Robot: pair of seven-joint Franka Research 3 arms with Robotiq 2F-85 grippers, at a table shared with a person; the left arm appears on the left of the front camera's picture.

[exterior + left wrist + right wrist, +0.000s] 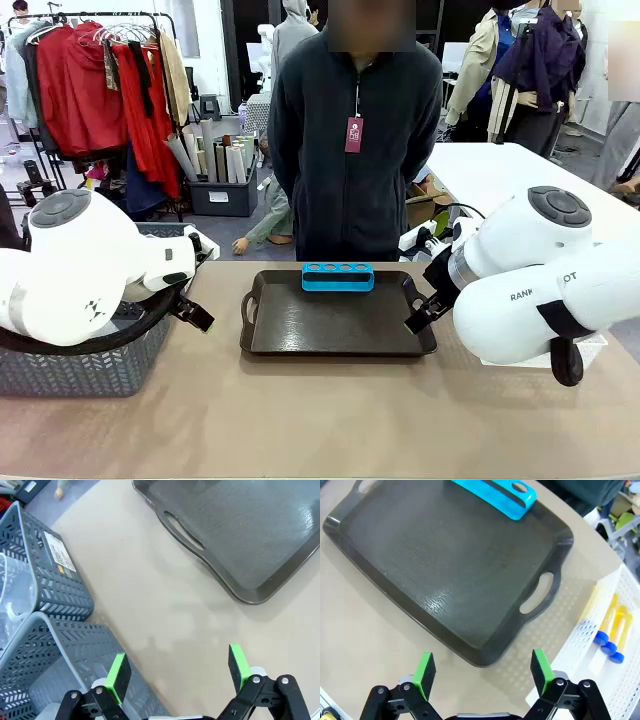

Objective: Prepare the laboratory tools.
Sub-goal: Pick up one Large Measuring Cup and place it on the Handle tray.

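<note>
Several yellow tubes with blue caps (611,630) lie in a white mesh basket (580,645) to the right of a dark tray (330,325). On the tray's far edge stands a blue tube rack (338,277), its holes bare. A clear plastic beaker (12,592) shows partly inside a grey basket (60,587). My left gripper (178,672) hovers open over the table between the grey baskets and the tray (250,535). By the tray's right handle my right gripper (482,672) is open too, holding nothing. From the front, the left gripper (200,318) and right gripper (418,320) flank the tray.
A second grey basket (65,665) sits just under my left fingers; the grey baskets (90,365) take up the table's left end. A person (350,150) stands at the far side, hands behind the back. Bare tabletop (320,420) spreads in front of the tray.
</note>
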